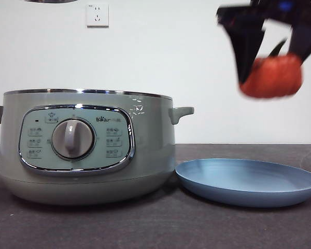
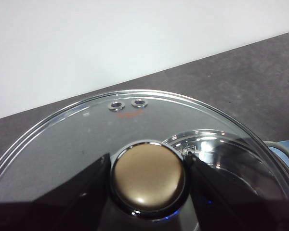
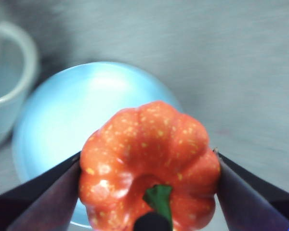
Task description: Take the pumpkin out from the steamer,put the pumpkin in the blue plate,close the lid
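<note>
My right gripper (image 1: 272,72) is shut on the orange-red pumpkin (image 1: 272,77) and holds it high in the air above the blue plate (image 1: 247,181). In the right wrist view the pumpkin (image 3: 151,163) sits between the jaws, green stem toward the camera, with the plate (image 3: 62,125) below it. The sage-green steamer (image 1: 88,145) stands open at the left of the front view. My left gripper (image 2: 148,178) is shut on the knob of the glass lid (image 2: 86,139) and holds it up; only the lid's rim (image 1: 51,1) shows at the top edge of the front view.
The steamer's side handle (image 1: 182,112) juts toward the plate and also shows in the right wrist view (image 3: 14,62). A white wall socket (image 1: 97,14) is on the back wall. Dark tabletop (image 1: 155,228) runs in front.
</note>
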Available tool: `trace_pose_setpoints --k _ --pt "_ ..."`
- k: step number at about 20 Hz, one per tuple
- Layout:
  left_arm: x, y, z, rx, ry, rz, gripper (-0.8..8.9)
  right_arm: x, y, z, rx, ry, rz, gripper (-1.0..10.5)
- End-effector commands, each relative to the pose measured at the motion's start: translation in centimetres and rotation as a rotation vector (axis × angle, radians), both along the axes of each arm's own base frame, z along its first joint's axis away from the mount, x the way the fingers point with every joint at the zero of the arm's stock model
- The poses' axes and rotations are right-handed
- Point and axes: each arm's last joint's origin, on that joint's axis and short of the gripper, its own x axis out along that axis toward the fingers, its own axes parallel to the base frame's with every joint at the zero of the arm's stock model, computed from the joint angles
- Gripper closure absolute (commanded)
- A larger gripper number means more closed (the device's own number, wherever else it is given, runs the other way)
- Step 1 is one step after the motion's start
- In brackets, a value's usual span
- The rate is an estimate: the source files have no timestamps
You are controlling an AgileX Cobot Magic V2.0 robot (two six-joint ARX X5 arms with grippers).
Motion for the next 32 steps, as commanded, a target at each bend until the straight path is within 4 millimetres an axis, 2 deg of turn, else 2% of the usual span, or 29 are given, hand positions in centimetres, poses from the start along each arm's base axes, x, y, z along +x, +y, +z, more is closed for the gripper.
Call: trace_pose_setpoints --k 1,9,17,18,19,21,23,26,28,32 --pt "0.1 0.0 0.7 -0.024 -0.055 0.004 8.21 0.6 0.2 -2.5 0.073 0.011 0.067 9.5" --pt "0.7 -0.4 0.4 -0.014 -0.036 -0.001 8.21 3.7 -0.8 -6.5 0.146 0.144 0.136 9.4" --pt "0.7 -0.4 0.4 -0.014 -0.035 -0.001 8.21 5.3 -0.5 -10.5 0.121 0.291 0.132 9.3" --pt "0.7 -0.4 0.4 -0.015 -0.035 -0.004 8.21 5.4 -0.5 -10.8 0.115 0.299 0.129 8.9" --pt "0.7 -0.4 0.4 -0.018 -0.033 -0.016 8.21 5.5 -0.5 -10.9 0.11 0.302 0.127 7.8" --pt "0.7 -0.5 0.4 -0.021 -0.031 -0.027 8.2 5.5 -0.4 -10.9 0.109 0.301 0.125 5.2" --pt "0.7 -0.5 0.4 -0.025 -0.028 -0.046 8.2 5.5 -0.5 -11.0 0.105 0.305 0.122 3.9" --pt "0.7 -0.6 0.4 -0.032 -0.025 -0.072 8.21 5.4 -0.5 -10.9 0.111 0.308 0.119 3.8" --pt "0.9 -0.7 0.3 -0.028 -0.015 -0.074 8.21 5.1 -0.6 -10.1 0.124 0.289 0.117 3.8" --pt "2.5 -1.8 -0.5 -0.023 0.047 -0.135 8.21 3.6 -1.4 -6.5 0.193 0.188 0.105 3.8"
